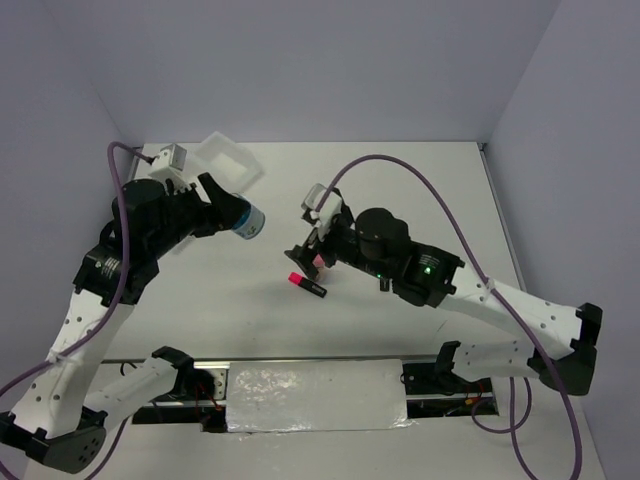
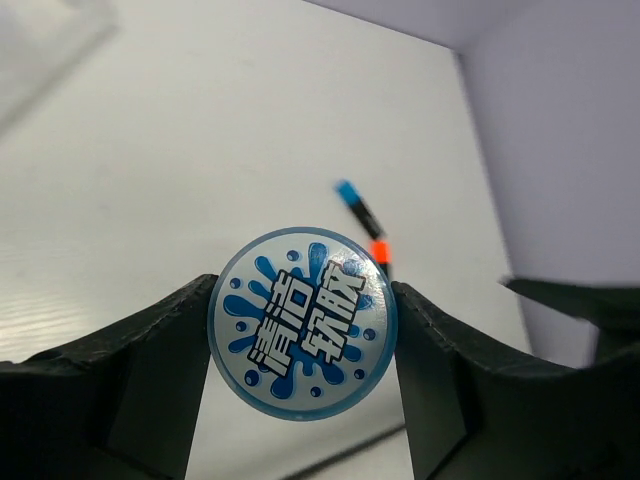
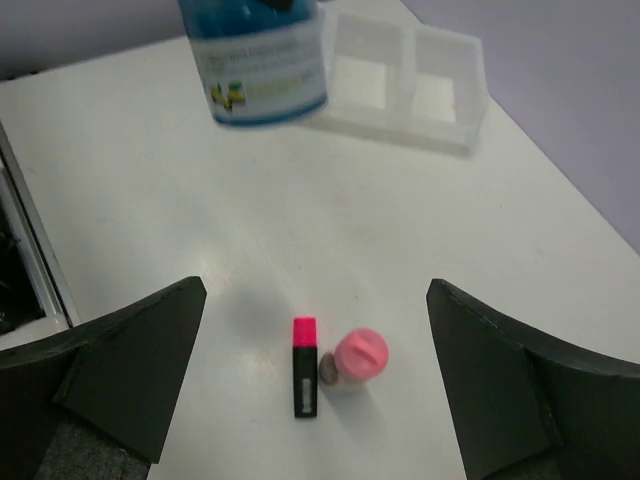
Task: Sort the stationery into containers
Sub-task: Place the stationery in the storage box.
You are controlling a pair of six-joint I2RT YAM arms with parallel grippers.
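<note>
Your left hand (image 2: 302, 345) grips a blue jar of cleaning gel (raised off the desk (image 1: 400, 180)) near the far-left corner. Your right hand (image 3: 315, 290) is open.

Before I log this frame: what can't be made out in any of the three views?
- Tray: in the top view the left gripper and its wrist overlap it. In the right wrist view the held blue jar hides its left end, so the compartments cannot be counted.
- Pink-capped bottle: top view, mostly under the right gripper.
- Orange-capped marker: left wrist view, body behind the blue jar.
</note>
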